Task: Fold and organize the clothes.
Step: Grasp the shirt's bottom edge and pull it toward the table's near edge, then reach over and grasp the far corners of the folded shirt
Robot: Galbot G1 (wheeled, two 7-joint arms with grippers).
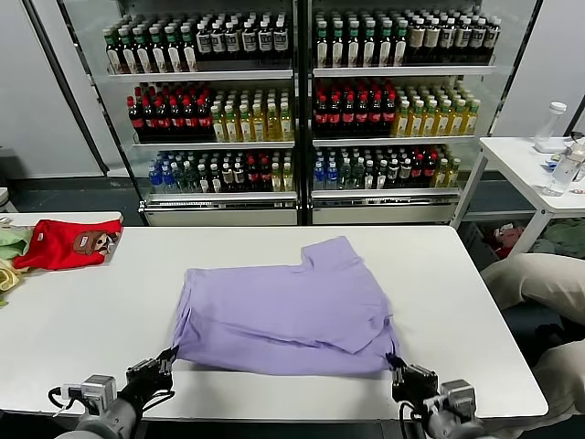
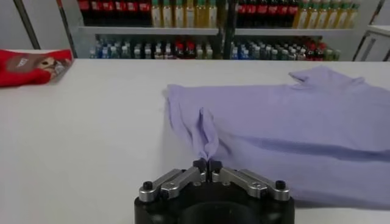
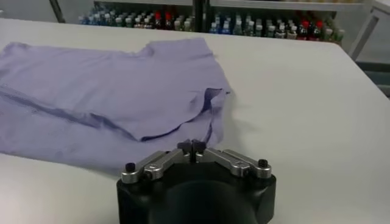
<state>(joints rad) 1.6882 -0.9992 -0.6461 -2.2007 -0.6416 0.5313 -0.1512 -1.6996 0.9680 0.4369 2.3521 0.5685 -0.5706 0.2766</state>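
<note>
Head view, items by size. Table (image 1: 82,320): white, broad; bottle shelves (image 1: 302,110) are seen behind it.

T-shirt (image 1: 288,311): lavender, laid at the table's middle, partly folded, one sleeve pointing to the far edge. Near hem lies close to the table's front edge.

Red shirt (image 1: 64,245): left far corner, well apart from the T-shirt.

Left gripper (image 2: 208,164): jaws closed on a pinched ridge of cloth at the near left hem corner.

Right gripper (image 3: 192,146): jaws closed at the near right corner; in its wrist view it cannot be told how much cloth is caught.

Risks judged: a thin right-hand pinch may slip on lifting; uneven lift would skew the fold; layers already folded may be dragged open.
</note>
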